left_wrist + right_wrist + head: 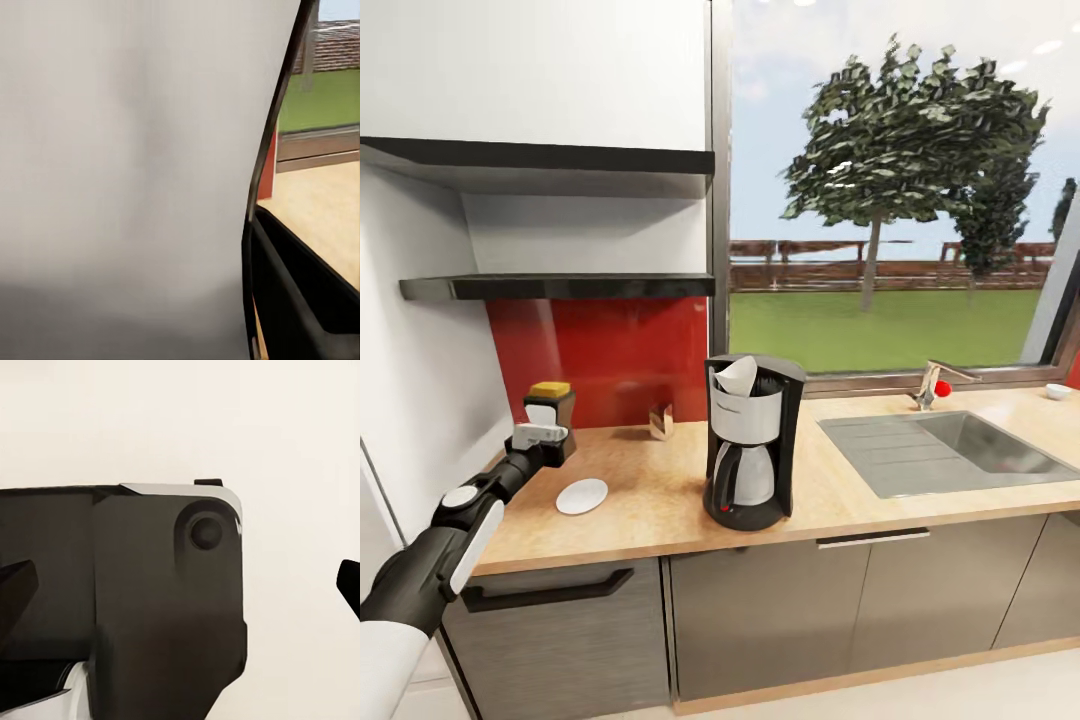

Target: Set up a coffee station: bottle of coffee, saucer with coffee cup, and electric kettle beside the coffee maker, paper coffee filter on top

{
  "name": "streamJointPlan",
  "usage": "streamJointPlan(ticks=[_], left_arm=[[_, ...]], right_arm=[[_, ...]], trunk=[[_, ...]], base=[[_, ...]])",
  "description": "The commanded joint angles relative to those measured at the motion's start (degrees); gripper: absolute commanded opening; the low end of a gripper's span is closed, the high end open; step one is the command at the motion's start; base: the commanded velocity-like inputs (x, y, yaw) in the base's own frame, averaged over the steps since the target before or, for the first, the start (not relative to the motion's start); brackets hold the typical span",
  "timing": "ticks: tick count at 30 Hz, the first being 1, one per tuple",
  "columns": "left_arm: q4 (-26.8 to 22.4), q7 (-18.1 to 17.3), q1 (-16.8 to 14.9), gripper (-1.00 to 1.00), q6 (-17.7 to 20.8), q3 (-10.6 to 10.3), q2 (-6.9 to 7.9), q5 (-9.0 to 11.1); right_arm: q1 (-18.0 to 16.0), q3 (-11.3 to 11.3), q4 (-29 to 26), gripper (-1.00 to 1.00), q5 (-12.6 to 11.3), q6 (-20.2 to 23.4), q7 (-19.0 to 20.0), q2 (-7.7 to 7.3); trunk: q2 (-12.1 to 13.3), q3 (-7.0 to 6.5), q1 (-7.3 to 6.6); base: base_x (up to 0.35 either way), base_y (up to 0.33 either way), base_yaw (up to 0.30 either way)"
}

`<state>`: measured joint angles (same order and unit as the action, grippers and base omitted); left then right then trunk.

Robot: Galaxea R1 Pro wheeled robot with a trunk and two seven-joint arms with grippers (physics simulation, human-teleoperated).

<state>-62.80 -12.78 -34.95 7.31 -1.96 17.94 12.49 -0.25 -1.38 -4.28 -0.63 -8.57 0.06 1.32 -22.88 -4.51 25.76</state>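
My left gripper (546, 432) was clamped around the bottle of coffee (550, 415), dark with a yellow lid, holding it at the left end of the countertop (660, 500) before the red backsplash (610, 360). The white saucer (581, 496) lay just beside my arm. The coffee maker (750, 442) stood well to the right, a paper filter (737, 374) in its top, near the sink (950, 450). My right gripper's fingers I could not tell, open or closed.

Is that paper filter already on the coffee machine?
Yes. The white paper filter sits in the open top of the coffee maker.
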Motion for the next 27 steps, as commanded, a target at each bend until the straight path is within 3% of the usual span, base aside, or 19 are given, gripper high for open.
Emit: streamJointPlan(ticks=[1,8,16,21,27], left_arm=[[-0.2,0.1,0.2,-1.00,0.4,-0.1,-0.04,0.6],[-0.5,0.5,0.7,-1.00,0.4,-0.2,-0.70,0.7],[0.0,0.3,1.8,-1.00,0.3,-0.3,-2.87,0.6],[0.2,0.3,2.4,-1.00,0.1,-0.3,-2.93,0.6],[0.3,0.4,3.3,-1.00,-3.9,-0.3,-2.91,0.3]], right_arm=[[0.0,-0.2,0.1,1.00,-0.1,-0.2,0.0,-0.01],[0.0,-0.2,0.1,1.00,-0.1,-0.1,0.0,-0.16],[0.0,-0.1,0.1,1.00,-0.1,-0.1,0.0,-0.18],[0.0,-0.1,0.1,1.00,-0.1,-0.1,-0.2,-0.18],[0.0,0.0,0.1,1.00,0.0,-0.2,-0.2,-0.35]], trunk=[[0.0,0.02,0.02],[0.0,0.02,0.02],[0.0,0.02,0.02],[0.0,0.02,0.02],[0.0,0.02,0.02]], base=[[0.000,0.000,0.000],[0.098,0.000,-0.136],[0.309,0.000,-0.269],[0.328,0.062,-0.183],[0.243,0.088,-0.019]])
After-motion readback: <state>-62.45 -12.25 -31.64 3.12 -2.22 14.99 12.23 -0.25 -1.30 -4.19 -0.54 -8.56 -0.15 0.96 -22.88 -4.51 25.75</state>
